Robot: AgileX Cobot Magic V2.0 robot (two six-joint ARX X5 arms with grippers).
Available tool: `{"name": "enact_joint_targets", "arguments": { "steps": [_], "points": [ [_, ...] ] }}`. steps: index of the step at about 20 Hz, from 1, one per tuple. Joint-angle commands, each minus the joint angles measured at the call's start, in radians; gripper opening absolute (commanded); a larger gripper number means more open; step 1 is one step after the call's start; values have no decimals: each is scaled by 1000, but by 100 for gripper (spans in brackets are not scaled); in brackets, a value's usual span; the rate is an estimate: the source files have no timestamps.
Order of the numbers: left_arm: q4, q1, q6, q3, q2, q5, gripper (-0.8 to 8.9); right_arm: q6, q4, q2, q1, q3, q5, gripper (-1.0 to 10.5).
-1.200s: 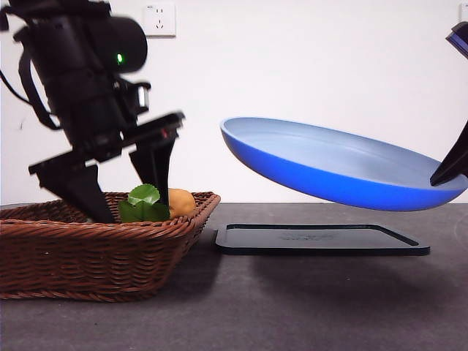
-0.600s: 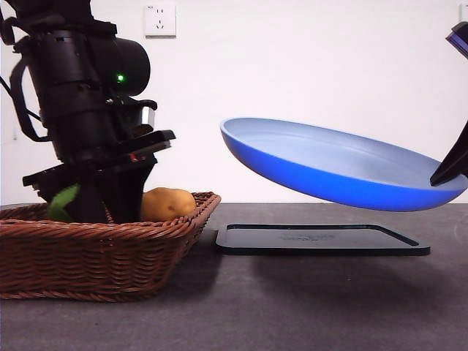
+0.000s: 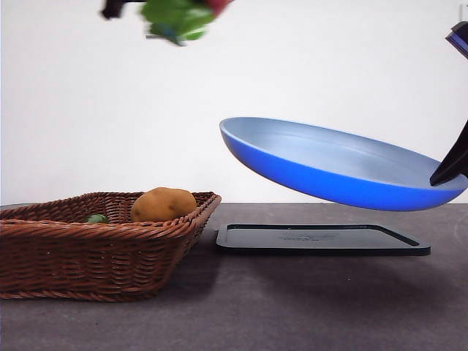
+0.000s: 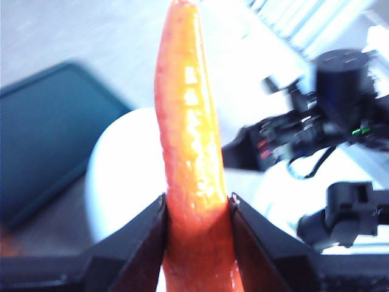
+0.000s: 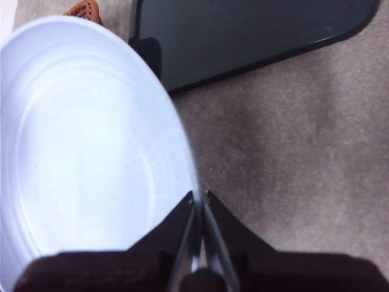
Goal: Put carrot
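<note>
The wicker basket [image 3: 102, 245] sits nearest on the dark surface [image 3: 307, 307], holding a rounded orange-tan lump [image 3: 163, 204] against its far rim and a small green piece [image 3: 95, 218] beside it. Just past the basket's corner lies a flat black tray [image 3: 322, 239]. Above the tray hangs a blue plate [image 3: 336, 164], tilted with its lower edge to the right, where the right claw [image 5: 199, 201] pinches the rim with its 2 jaws nearly closed on it. High at the top edge of the front view, well above the basket, is the carrot [image 3: 179, 16], green leaves with a reddish bit showing. The left claw [image 4: 197, 210] clamps the orange-red body [image 4: 188, 152] between its 2 jaws.
</note>
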Motion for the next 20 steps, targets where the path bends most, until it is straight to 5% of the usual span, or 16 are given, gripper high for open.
{"name": "enact_joint_targets", "arguments": {
  "steps": [1, 5, 13, 17, 20],
  "points": [
    [67, -100, -22, 14, 47, -130, 108, 3, 13, 1, 3, 13, -5, 5],
    [96, -210, -20, 14, 157, -259, 108, 3, 2, 1, 3, 13, -5, 5],
    [59, -260, -21, 14, 346, -259, 116, -39, -69, 2, 38, 13, 20, 5],
    [42, -259, -21, 14, 346, -257, 259, -39, -69, 2, 50, 13, 48, 5],
    [42, -259, -59, 14, 345, -252, 273, -39, -69, 2, 54, 13, 49, 5]
  ]
}}
